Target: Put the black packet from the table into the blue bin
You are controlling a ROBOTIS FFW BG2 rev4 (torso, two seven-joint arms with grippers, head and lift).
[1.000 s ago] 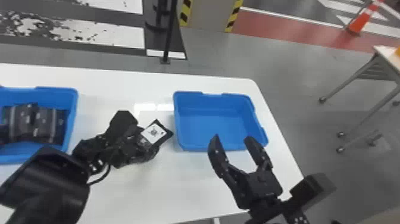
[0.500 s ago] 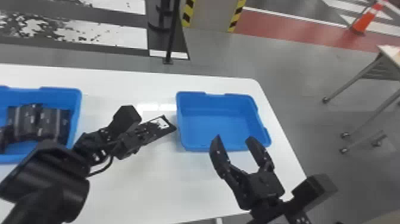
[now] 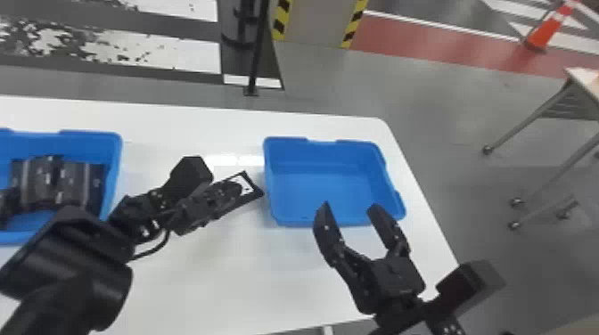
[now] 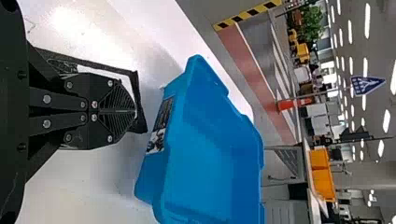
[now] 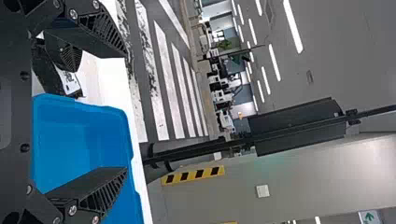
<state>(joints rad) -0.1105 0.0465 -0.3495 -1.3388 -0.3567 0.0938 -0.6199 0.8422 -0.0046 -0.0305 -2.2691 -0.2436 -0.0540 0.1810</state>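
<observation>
A new tilt for the black packet under the left tool (less white label in sight)

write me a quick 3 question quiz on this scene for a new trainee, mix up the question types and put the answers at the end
1. True or false: the right tool is open.
2. Which holds the black packet: a) the right tool, b) the left tool, c) neither?
3. Fill in: the filled bin stands to the robot's ___ of the empty bin.

Key: 1 true; 2 c; 3 left.
</observation>
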